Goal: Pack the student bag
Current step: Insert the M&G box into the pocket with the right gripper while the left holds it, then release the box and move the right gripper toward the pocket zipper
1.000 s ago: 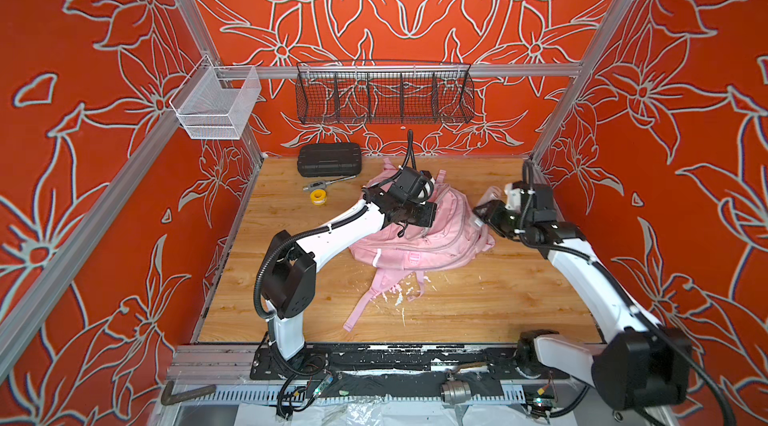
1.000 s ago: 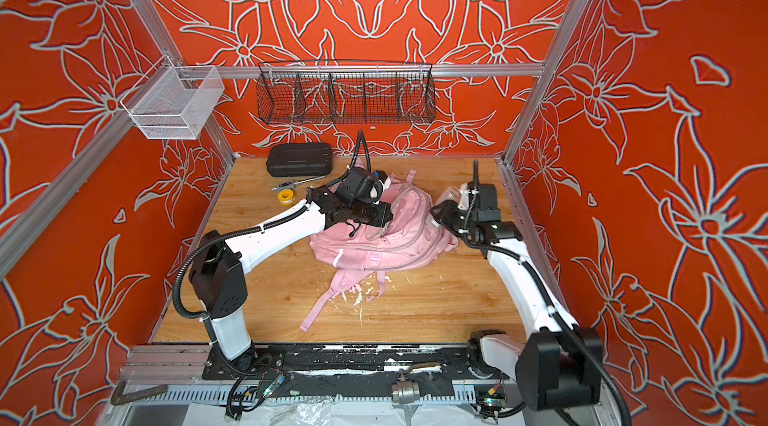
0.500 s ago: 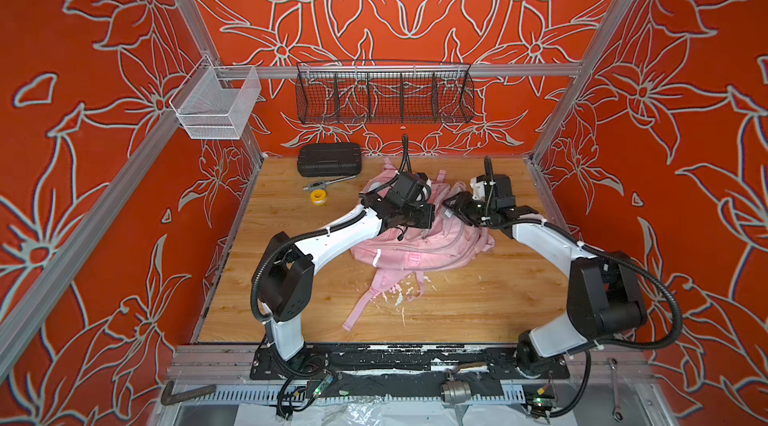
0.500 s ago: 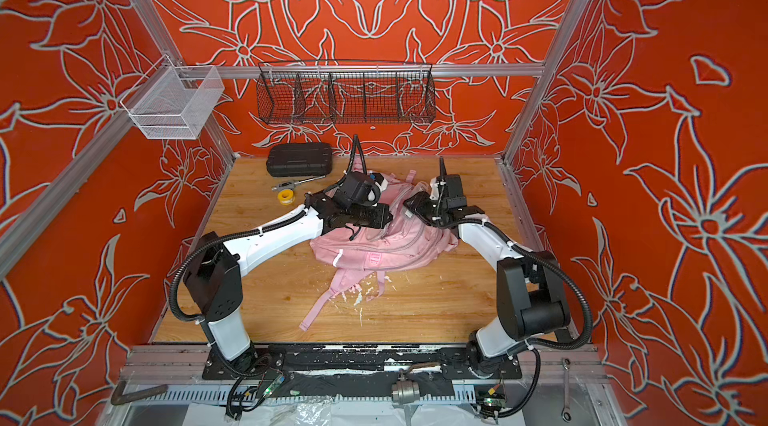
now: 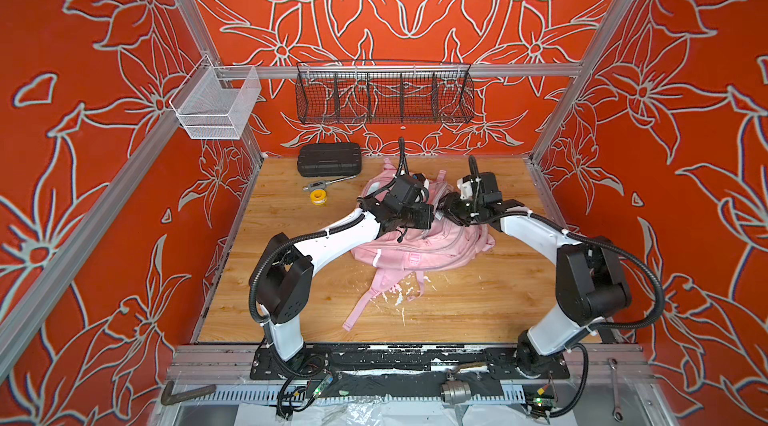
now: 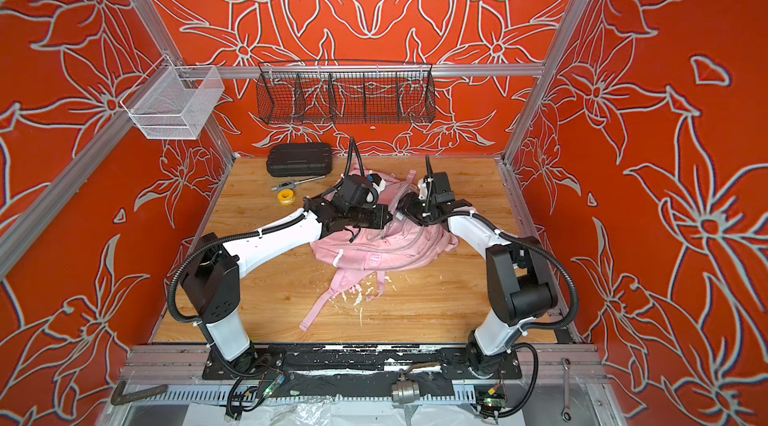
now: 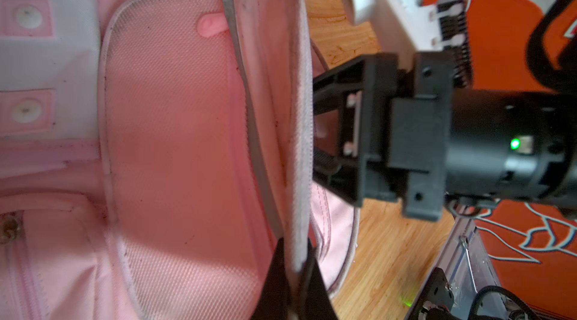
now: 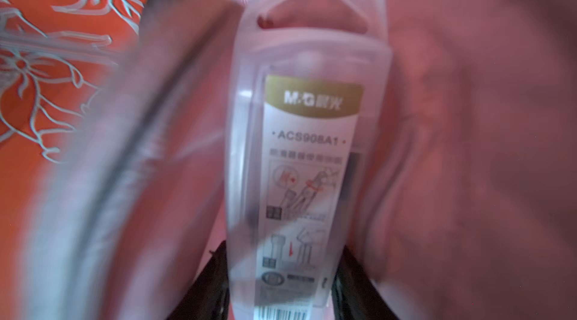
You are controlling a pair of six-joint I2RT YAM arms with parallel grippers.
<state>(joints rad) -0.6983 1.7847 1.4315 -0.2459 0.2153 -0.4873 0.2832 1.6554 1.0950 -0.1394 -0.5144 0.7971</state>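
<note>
Left gripper (image 7: 295,274): jaws pinched tight on the white-trimmed flap rim (image 7: 300,134) of the student bag (image 5: 419,247), holding the rim raised so the compartment mouth gapes.

Right gripper (image 8: 282,274): jaws partway apart, clamped on the near end of a clear plastic M&G stationery case (image 8: 309,146). The label's drawings look like a compass set.

Key relation: the case's long axis runs straight out from the right jaws, hang-tab end leading. Pink fabric surrounds it in the blurred right wrist view. The left wrist view shows the right gripper (image 7: 324,127) just beside the raised rim, its fingertips hidden behind it. The case is not seen there. Judged: the case is at or just inside the mouth, and the coming move is a push deeper along that axis, then release. The right arm delivers and the left only props.

Student bag: slumped mid-table in both top views, straps trailing toward the robot's base, with both grippers meeting over its far part.

Containers:
- Black wire basket (image 5: 384,95), back wall, divided: nothing visible inside.
- White mesh basket (image 5: 216,110), left rail: nothing visible inside.
- Black ribbed hard case (image 5: 329,159), closed, far left of the bag: contents hidden.

Loose items: yellow tape roll (image 5: 318,196) and metal tool (image 5: 328,183), both near the hard case and apart from both grippers.
</note>
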